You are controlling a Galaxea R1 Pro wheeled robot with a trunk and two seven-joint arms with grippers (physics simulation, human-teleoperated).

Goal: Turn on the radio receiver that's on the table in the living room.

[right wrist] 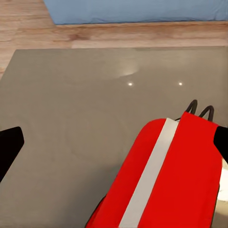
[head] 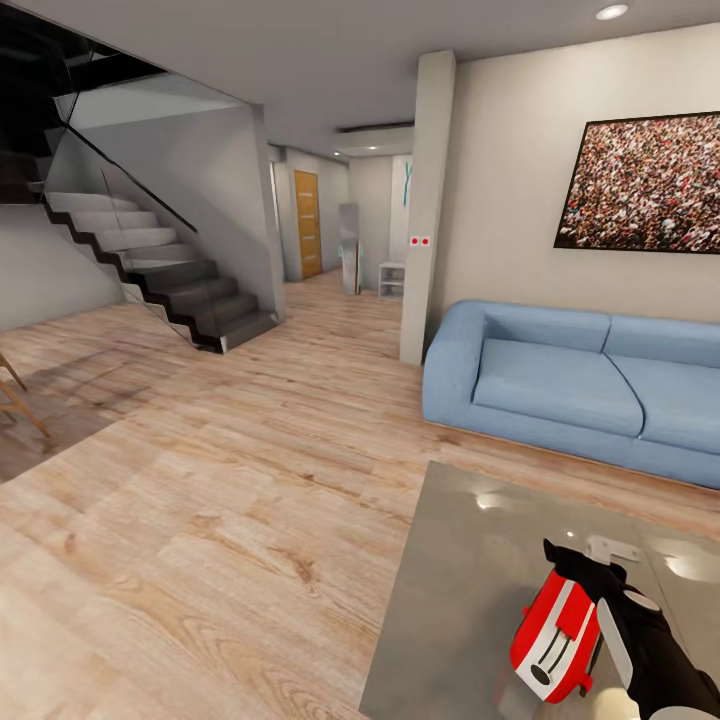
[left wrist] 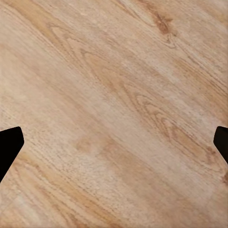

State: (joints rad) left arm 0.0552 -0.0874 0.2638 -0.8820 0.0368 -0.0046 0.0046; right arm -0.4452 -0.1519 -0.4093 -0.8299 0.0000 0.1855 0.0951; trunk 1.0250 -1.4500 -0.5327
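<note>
**Radio receiver on the table, right gripper directly above it**

Where the grey glossy table (head: 450,590) occupies the near right of the head view, the radio receiver (head: 553,635) lies on its top, toward the near right part of the surface. The receiver is red with white stripes, and a round dark dial shows at its near end. The right gripper (head: 640,625) sits just to the right of the receiver, black with a white panel on its side; contact between the two cannot be confirmed from the head view.

In the right wrist view, the radio receiver (right wrist: 166,175) lies close beneath the right gripper (right wrist: 114,142), its thin wire handle (right wrist: 199,110) projecting at the far end. The two dark fingertips (right wrist: 9,145) stand wide apart at the frame edges (jaws spread, nothing between them).

The left gripper (left wrist: 114,142) points at the wooden floor (left wrist: 114,95); its fingertips are likewise spread wide, holding nothing.

A blue sofa (head: 580,385) stands beyond the table against the far right wall, below a framed picture (head: 645,185). A staircase (head: 150,265) rises at the far left.
</note>
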